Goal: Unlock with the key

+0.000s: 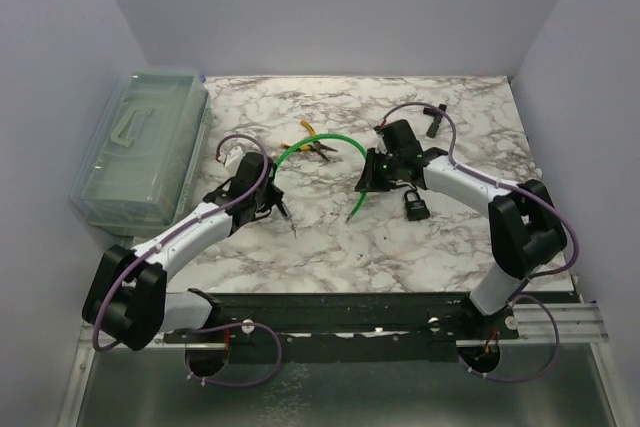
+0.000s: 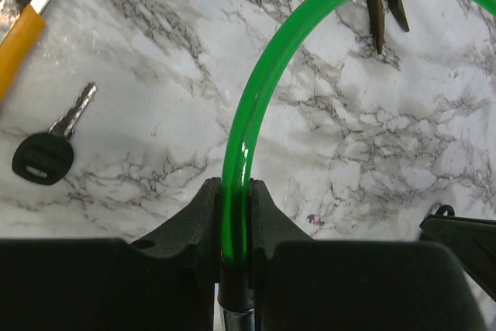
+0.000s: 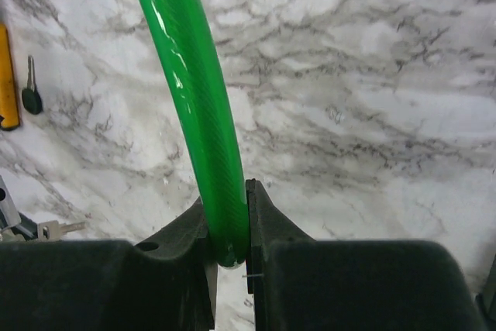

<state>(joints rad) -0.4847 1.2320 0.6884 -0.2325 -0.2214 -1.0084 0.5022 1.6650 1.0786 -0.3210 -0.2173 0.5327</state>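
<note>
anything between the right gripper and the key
Nothing covers the key, on the table beside the left gripper. But the right gripper's jaws are full: it and the left gripper each clamp the green cable.

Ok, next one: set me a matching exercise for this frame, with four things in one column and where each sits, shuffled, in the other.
Things:
1. green cable
2. black padlock
3. clear plastic box
4. yellow-handled pliers

Places:
A. along the table's left side
B. on the marble, close beside the right arm
C. clamped by the left gripper and the right gripper
D. mid-table, by the top of the cable's arc

Pairs: 1-C, 2-B, 3-A, 4-D
</note>
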